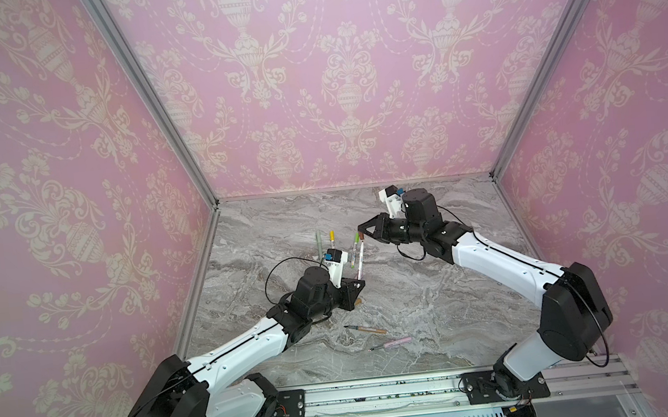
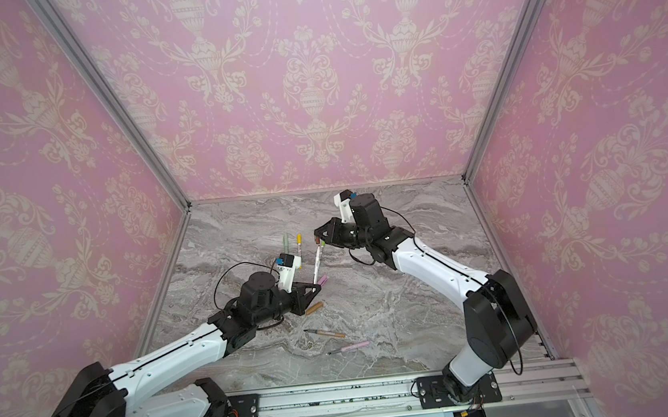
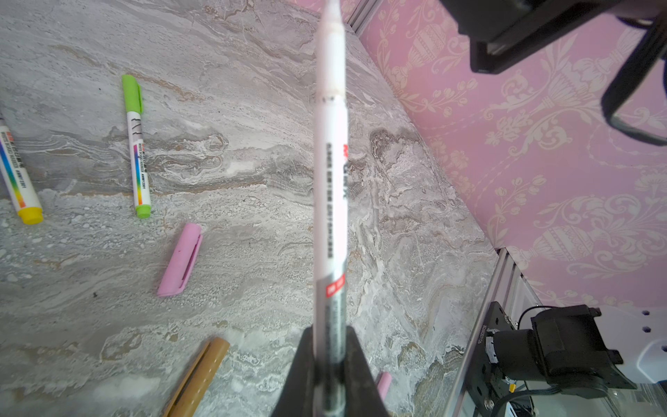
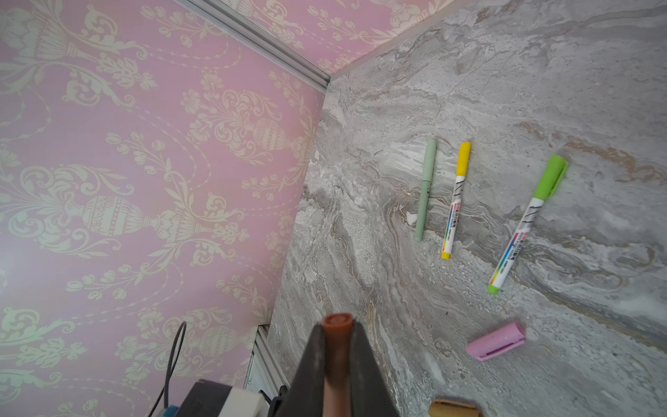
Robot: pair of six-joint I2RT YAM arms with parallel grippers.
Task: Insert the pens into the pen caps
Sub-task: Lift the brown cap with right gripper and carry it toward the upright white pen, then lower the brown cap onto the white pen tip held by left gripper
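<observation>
Marble tabletop, walls on three sides, pens left of centre

White-shelled arms, black joints, triangular black left claw and right claw, looping black cables

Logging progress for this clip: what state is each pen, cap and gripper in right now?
left gripper: shut on white pen
right gripper: shut on brown cap
white pen: held, cap not seated
brown cap: held, near white pen's tip
sage pen: capped
yellow pen: capped
lime pen: capped
tan pen: uncapped
pink pen: uncapped
pink cap: loose
tan cap: loose
</observation>
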